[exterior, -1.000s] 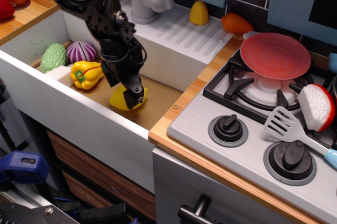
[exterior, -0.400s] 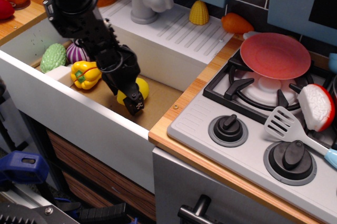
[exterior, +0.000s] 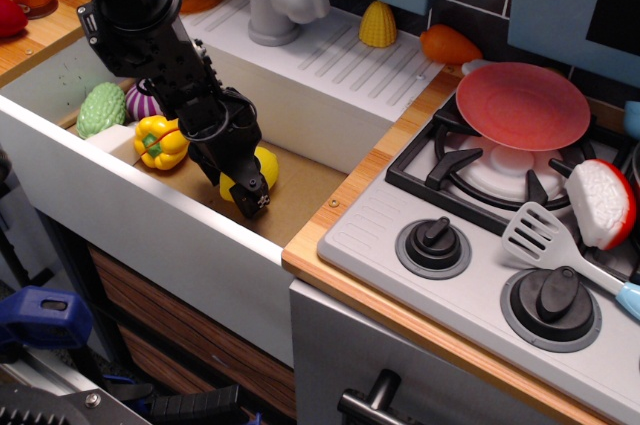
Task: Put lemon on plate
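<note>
Presently: lemon (exterior: pixel 263 167), smooth yellow oval, down in the sink (exterior: pixel 300 195) near its front wall, bare floor to the right. Gripper (exterior: pixel 250 188) clamped on it, lowered slightly since earlier, beside the lobed yellow pepper (exterior: pixel 160 141). Plate (exterior: pixel 522 105), flat red round, on the stove burner (exterior: pixel 500 170), well apart.

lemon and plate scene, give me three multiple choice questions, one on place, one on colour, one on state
1. Where is the lemon?
A. in the sink
B. on the stove
C. on the plate

2. What colour is the plate?
A. blue
B. red
C. green

3. What lies on the plate?
A. the lemon
B. the spatula
C. nothing

Answers:
1 A, it is low in the sink basin at the gripper.
2 B, the round plate over the burner is plain red.
3 C, its surface is bare.
</note>
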{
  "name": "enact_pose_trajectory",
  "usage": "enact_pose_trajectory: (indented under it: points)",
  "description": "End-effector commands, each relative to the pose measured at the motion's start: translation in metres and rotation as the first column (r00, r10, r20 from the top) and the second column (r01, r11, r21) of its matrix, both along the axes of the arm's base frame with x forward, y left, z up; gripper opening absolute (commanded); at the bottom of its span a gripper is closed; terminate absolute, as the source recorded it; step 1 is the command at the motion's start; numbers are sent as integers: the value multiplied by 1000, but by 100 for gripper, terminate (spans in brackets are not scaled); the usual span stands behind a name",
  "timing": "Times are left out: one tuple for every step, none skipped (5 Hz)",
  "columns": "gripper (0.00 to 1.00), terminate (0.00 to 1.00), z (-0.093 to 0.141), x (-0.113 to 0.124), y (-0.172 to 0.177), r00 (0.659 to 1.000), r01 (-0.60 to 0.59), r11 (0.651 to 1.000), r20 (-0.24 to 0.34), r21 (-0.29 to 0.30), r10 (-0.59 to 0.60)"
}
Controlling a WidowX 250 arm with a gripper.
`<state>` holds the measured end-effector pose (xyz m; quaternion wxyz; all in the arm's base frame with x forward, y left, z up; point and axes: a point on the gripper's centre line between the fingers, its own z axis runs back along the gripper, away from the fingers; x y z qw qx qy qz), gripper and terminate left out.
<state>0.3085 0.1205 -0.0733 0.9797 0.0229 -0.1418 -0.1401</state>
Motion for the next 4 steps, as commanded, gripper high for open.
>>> enact_pose_trajectory:
  points:
    - [0,0,59,13,-3,996,20,995,87,99,-29]
    - [0,0,97,16,-13,992,19,989,117,147,-36]
    - [0,0,134,26,-36,994,38,990,98,138,-52]
    - [0,0,164,36,-73,988,70,989,130,133,-87]
